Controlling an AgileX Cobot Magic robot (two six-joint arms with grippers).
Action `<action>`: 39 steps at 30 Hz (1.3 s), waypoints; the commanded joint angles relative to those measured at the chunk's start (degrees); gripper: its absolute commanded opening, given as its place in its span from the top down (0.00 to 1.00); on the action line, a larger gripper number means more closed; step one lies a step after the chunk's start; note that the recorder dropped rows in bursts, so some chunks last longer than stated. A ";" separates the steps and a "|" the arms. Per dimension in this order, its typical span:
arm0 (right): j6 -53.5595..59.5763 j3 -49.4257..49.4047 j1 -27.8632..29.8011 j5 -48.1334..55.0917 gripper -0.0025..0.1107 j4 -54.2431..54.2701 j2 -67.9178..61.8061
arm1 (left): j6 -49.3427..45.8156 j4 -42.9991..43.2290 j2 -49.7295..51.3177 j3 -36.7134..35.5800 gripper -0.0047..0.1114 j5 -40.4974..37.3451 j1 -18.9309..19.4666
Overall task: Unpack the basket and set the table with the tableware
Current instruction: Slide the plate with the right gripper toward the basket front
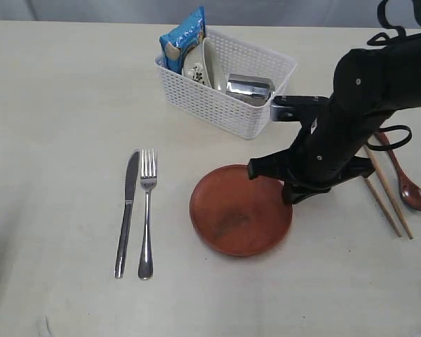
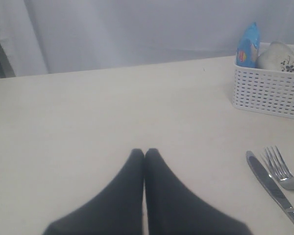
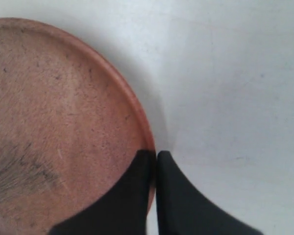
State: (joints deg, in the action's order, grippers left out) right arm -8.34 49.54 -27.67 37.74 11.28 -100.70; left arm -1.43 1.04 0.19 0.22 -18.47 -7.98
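The round brown plate (image 1: 240, 210) lies flat on the table (image 1: 63, 105), in front of the white basket (image 1: 224, 105). My right gripper (image 1: 292, 194) (image 3: 156, 154) is shut on the plate's right rim, one finger over the plate (image 3: 54, 107) and one outside it. In the basket stand the floral bowl (image 1: 200, 63) and the steel cup (image 1: 249, 88). The knife (image 1: 128, 210) and fork (image 1: 147, 210) lie side by side left of the plate. Chopsticks (image 1: 386, 196) and the red spoon (image 1: 409, 186) lie at the right. My left gripper (image 2: 144, 152) is shut, empty, above bare table.
A blue chip bag (image 1: 182, 38) stands in the basket's back left corner. The left wrist view shows the basket (image 2: 267, 93), bag (image 2: 247, 46), bowl (image 2: 279, 58), knife (image 2: 272, 188) and fork (image 2: 281, 171) well away from the left fingers.
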 commanded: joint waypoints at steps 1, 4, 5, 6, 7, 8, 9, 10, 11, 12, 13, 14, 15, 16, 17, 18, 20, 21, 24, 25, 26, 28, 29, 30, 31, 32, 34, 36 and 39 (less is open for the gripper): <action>0.69 -0.25 0.26 -0.17 0.98 -0.87 0.49 | -0.32 -0.27 -0.19 -0.22 0.96 0.10 0.05; 0.69 -0.25 0.26 -1.15 0.98 -0.87 0.49 | -0.32 -0.27 -0.19 -0.22 0.96 0.10 0.05; 0.69 -0.25 0.26 -1.52 0.98 -0.87 0.49 | -0.32 -0.27 -0.19 -0.22 0.96 0.10 0.05; 0.69 -0.25 0.26 -1.65 0.98 -0.87 0.49 | -0.32 -0.27 -0.19 -0.22 0.96 0.10 0.05; 0.69 -0.25 0.26 -1.65 0.98 -0.87 0.49 | -0.32 -0.27 -0.19 -0.22 0.96 0.10 0.05; 0.69 -0.25 0.26 -1.64 0.98 -0.73 0.49 | -0.32 -0.27 -0.19 -0.22 0.96 0.10 0.05; 0.69 -0.25 0.26 -1.64 0.98 -0.61 0.49 | -0.32 -0.27 -0.19 -0.22 0.96 0.10 0.05; 0.69 -0.25 0.16 -1.64 0.98 -0.73 0.49 | -0.32 -0.27 -0.19 -0.22 0.96 0.10 0.05; 0.69 -0.25 0.16 -1.95 0.98 -0.85 0.60 | -0.32 -0.27 -0.19 -0.22 0.96 0.10 0.05; 0.69 -0.25 0.27 -3.97 0.98 -0.96 1.24 | -0.32 -0.27 -0.19 -0.22 0.96 0.10 0.05; 0.69 -0.25 0.27 -5.00 0.98 -0.96 1.92 | -0.32 -0.27 -0.19 -0.22 0.96 0.10 0.05; 0.69 -0.25 0.27 -6.42 0.98 -0.47 3.35 | -0.32 -0.27 -0.19 -0.22 0.96 0.10 0.05; 0.69 -0.25 0.27 -6.43 0.98 0.03 3.93 | -0.32 -0.27 -0.19 -0.22 0.96 0.10 0.05; 1.16 -0.25 0.27 -4.98 0.98 -0.28 5.02 | -0.32 -0.27 -0.19 -0.22 0.96 0.10 0.05; 1.80 -0.25 0.27 -3.68 0.97 -0.63 5.16 | -0.32 -0.27 -0.19 -0.22 0.96 0.10 0.05; 1.97 -0.25 0.27 -0.79 0.87 -1.32 5.06 | -0.32 -0.27 -0.19 -0.22 0.96 0.10 0.05; 2.59 -0.25 0.27 1.10 0.64 -1.32 4.18 | -0.32 -0.27 -0.19 -0.22 0.96 0.10 0.05; 2.59 -0.25 0.14 1.19 0.56 -1.19 3.60 | -0.32 -0.27 -0.19 -0.22 0.96 0.10 0.05; 3.16 -0.25 0.14 0.73 0.55 0.63 0.66 | -0.32 0.12 -0.19 -0.22 0.96 0.10 0.05; 3.14 -0.25 0.14 0.47 0.55 0.89 -1.06 | -0.32 0.12 -0.19 -0.22 0.96 0.10 0.05; 3.27 -0.25 0.14 0.33 0.55 1.15 -1.73 | -0.32 0.12 -0.19 -0.22 0.96 0.10 0.05; 3.38 -0.25 0.14 -0.69 0.55 2.20 -2.83 | -0.32 0.24 -0.19 -0.22 0.96 0.10 0.05; 3.87 -0.25 0.14 -1.43 0.55 2.78 -2.99 | -0.32 0.24 -0.19 -0.22 0.96 0.10 0.05; 4.34 -0.25 0.14 -2.16 0.57 3.40 -3.23 | -0.32 0.24 -0.19 -0.22 0.96 0.10 0.05; 5.08 -0.25 0.14 -2.96 0.61 4.35 -3.23 | -0.32 0.24 -0.19 -0.22 0.96 0.10 0.05; 5.81 -0.25 0.14 -3.39 0.66 5.09 -3.23 | -0.32 0.24 -0.19 -0.22 0.96 0.10 0.05; 6.50 -0.25 0.14 -5.10 0.81 5.50 -3.35 | -0.32 0.24 -0.19 -0.22 0.96 0.10 0.05; 6.86 -0.25 0.14 -6.76 0.94 5.50 -3.51 | -0.32 0.24 -0.19 -0.22 0.96 0.10 0.05; 7.10 -0.25 0.14 -10.26 0.98 5.50 -3.71 | -0.32 0.24 -0.19 -0.22 0.96 0.10 0.05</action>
State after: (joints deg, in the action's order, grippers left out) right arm -1.89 49.42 -27.67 32.06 17.05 -103.60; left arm -1.43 1.04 0.19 0.22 -18.47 -7.98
